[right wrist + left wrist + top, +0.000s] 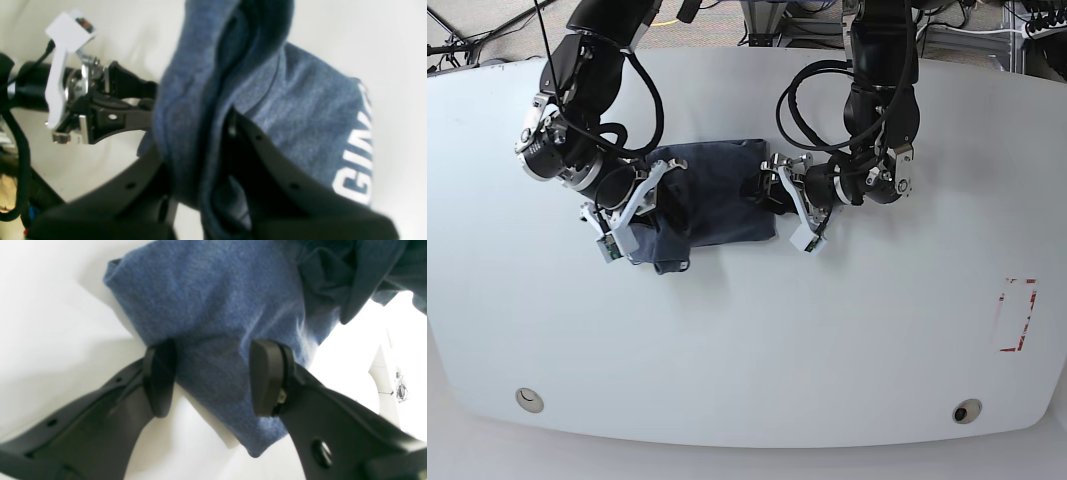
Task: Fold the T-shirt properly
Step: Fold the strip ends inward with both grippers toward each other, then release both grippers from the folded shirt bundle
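Note:
The dark navy T-shirt (717,200) lies bunched in a rough rectangle on the white table (827,340), between the two arms. On its left side in the base view, my right gripper (652,205) is shut on a thick fold of the cloth. The right wrist view shows that fold (196,100) pinched between the black fingers, with white lettering (358,160) on the part lying flat. My left gripper (775,195) is at the shirt's right edge. Its two pads stand apart over the blue cloth (213,323), one pad (160,378) at the cloth's edge, the other pad (267,378) above the fabric.
A red-outlined rectangle (1017,315) is marked near the table's right edge. Two round fittings (527,400) (967,411) sit along the front edge. Cables and stands crowd the floor behind the table's far edge (727,20).

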You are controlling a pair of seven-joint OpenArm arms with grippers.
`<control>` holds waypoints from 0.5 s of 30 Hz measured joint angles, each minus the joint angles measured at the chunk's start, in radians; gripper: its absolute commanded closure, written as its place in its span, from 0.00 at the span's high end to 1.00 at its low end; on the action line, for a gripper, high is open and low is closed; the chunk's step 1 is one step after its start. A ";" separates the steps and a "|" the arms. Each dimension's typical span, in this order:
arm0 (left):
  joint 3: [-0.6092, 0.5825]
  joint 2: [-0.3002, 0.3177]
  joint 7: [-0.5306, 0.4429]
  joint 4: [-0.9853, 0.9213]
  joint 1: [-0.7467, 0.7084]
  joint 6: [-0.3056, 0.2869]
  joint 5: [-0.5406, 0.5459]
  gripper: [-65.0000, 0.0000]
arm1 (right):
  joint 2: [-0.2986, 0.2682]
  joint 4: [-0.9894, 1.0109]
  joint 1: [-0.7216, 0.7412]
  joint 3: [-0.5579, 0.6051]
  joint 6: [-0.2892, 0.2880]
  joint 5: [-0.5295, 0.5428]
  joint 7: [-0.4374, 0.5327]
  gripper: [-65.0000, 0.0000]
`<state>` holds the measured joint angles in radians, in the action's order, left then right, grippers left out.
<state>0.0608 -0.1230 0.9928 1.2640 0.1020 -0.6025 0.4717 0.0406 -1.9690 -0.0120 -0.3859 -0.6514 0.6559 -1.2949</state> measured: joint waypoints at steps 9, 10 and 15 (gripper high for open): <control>-0.002 0.002 -0.018 0.004 -0.013 0.000 0.002 0.51 | 0.026 0.013 -0.016 0.082 0.000 0.005 0.075 0.01; -0.002 0.002 -0.018 0.004 -0.014 0.000 0.002 0.51 | 0.027 0.030 -0.012 0.081 0.000 0.005 0.087 0.01; -0.002 0.001 -0.018 0.006 -0.016 0.000 0.004 0.51 | 0.042 0.119 0.000 0.084 0.000 0.013 0.092 0.05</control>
<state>0.0589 -0.1219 0.9749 1.2697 0.0856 -0.6025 0.4759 0.0826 -1.8496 -0.0120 -0.3016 -0.6510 0.6689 -1.2030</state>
